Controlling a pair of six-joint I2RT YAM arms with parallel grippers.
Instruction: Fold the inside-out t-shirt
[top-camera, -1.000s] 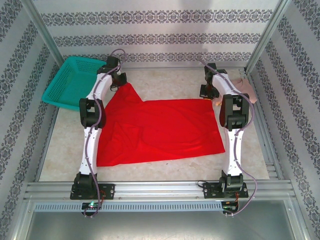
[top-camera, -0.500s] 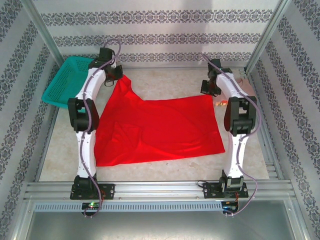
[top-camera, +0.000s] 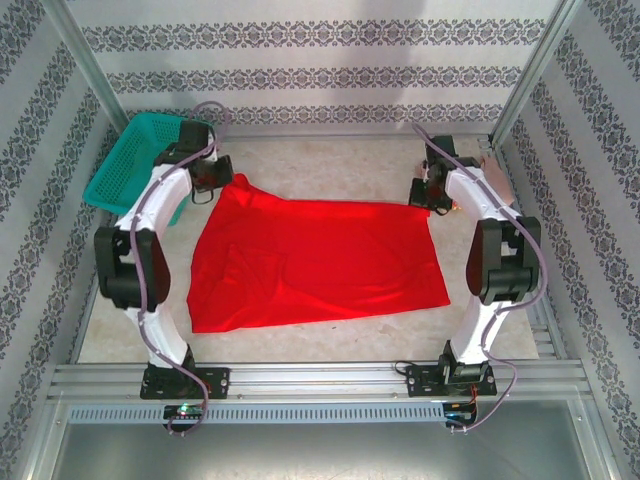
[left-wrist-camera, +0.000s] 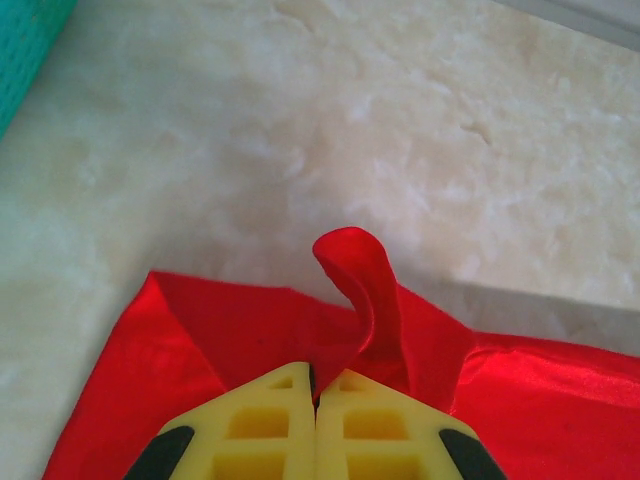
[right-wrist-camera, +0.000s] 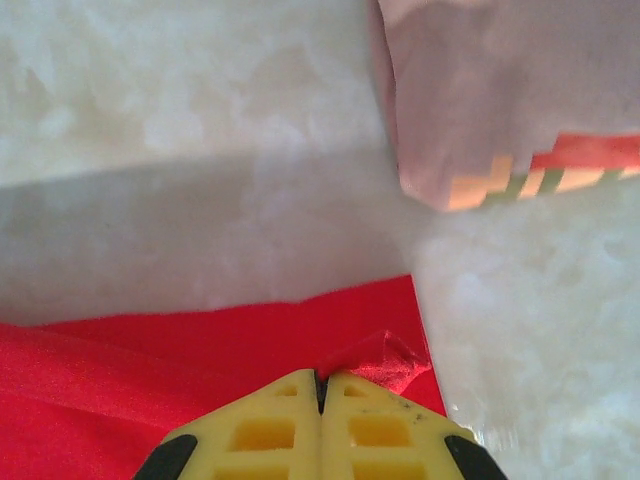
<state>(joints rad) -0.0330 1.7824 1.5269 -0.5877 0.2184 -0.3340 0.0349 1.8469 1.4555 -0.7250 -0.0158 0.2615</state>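
Top external view: the inside-out t-shirt (top-camera: 320, 260) lies spread on the desk (top-camera: 330, 160), left fingers (left-wrist-camera: 295, 425) clenched on its far-left corner, right fingers (right-wrist-camera: 345, 420) on its far-right corner; raise the 2 corners level, tension the far edge, then lay it squarely onto the near hem.

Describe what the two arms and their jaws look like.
The left arm and right arm are white curved links with black joints, a greyish cable looping along each. The jaws are yellow, with square pockets and black outer patches.
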